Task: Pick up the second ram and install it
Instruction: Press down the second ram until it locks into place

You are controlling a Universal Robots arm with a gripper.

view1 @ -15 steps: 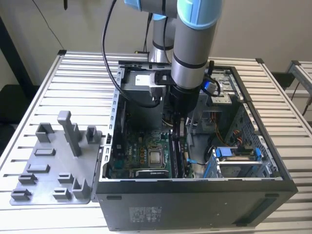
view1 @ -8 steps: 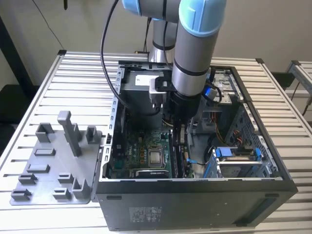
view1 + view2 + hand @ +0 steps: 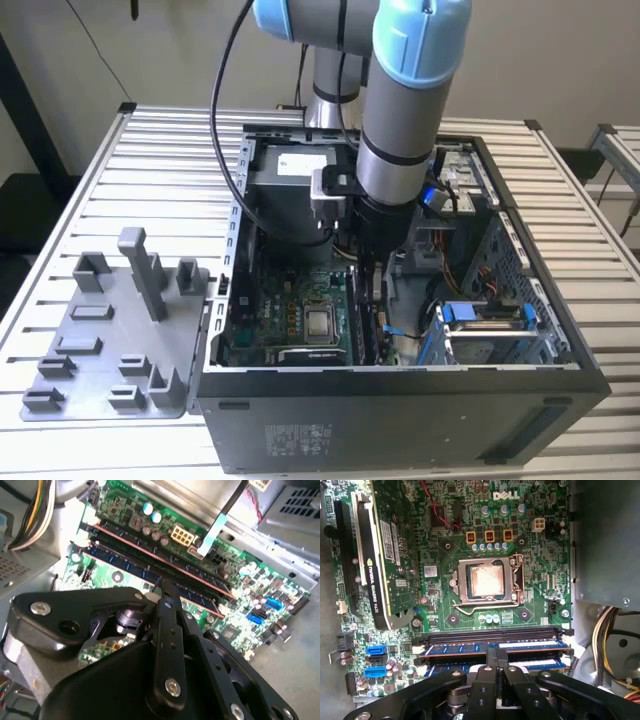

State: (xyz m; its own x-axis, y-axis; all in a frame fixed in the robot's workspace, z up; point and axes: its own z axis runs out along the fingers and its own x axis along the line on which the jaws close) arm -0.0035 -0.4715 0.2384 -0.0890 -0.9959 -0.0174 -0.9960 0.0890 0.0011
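My gripper (image 3: 370,290) reaches down into the open computer case (image 3: 400,415), over the motherboard's long slots. In both wrist views its fingertips (image 3: 496,652) (image 3: 167,587) are pressed together on the middle of the second ram (image 3: 530,646) (image 3: 125,566). That ram is a long dark stick with pale label patches, lying seated along a slot. The fingers sit on its top edge and do not clamp its sides. Another stick (image 3: 545,664) lies in a slot near it, partly under the gripper. One black slot (image 3: 490,636) on the processor side and one between the two sticks hold nothing.
The processor socket (image 3: 487,580) and a graphics card (image 3: 375,550) are beyond the slots. Power-supply cables (image 3: 612,645) and the drive cage (image 3: 480,330) crowd one side. A grey fixture plate (image 3: 110,340) with upright blocks lies on the slatted table at the exterior view's left.
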